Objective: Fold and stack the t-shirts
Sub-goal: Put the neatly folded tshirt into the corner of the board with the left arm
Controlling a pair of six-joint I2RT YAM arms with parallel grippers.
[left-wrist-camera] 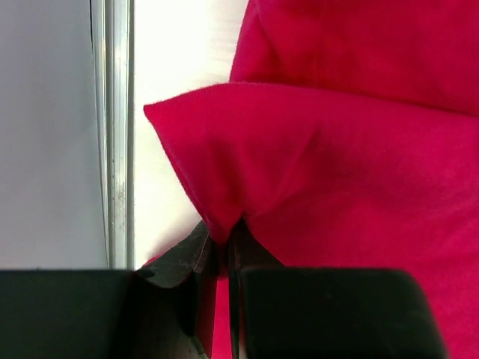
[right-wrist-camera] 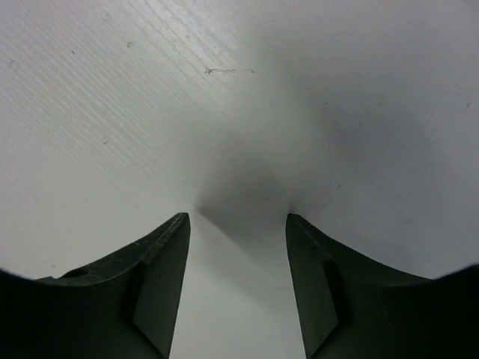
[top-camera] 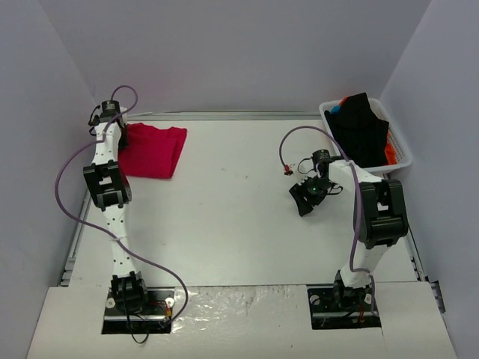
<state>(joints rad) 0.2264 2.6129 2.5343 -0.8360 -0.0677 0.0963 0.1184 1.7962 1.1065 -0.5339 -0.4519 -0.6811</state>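
Observation:
A folded crimson-red t-shirt (top-camera: 153, 149) lies at the far left of the table. My left gripper (top-camera: 120, 136) is at its left edge and is shut on a pinch of the red cloth (left-wrist-camera: 224, 232), which fills the left wrist view (left-wrist-camera: 352, 172). My right gripper (top-camera: 305, 196) is open and empty, just above bare table right of centre; its fingers (right-wrist-camera: 161, 277) show only white surface between them. More t-shirts, a black one (top-camera: 361, 131) on top with orange and blue beneath, lie in the basket.
A white slatted plastic basket (top-camera: 402, 146) stands at the far right corner. A metal rail (left-wrist-camera: 116, 134) runs along the table's left edge beside the red shirt. Grey walls close in on three sides.

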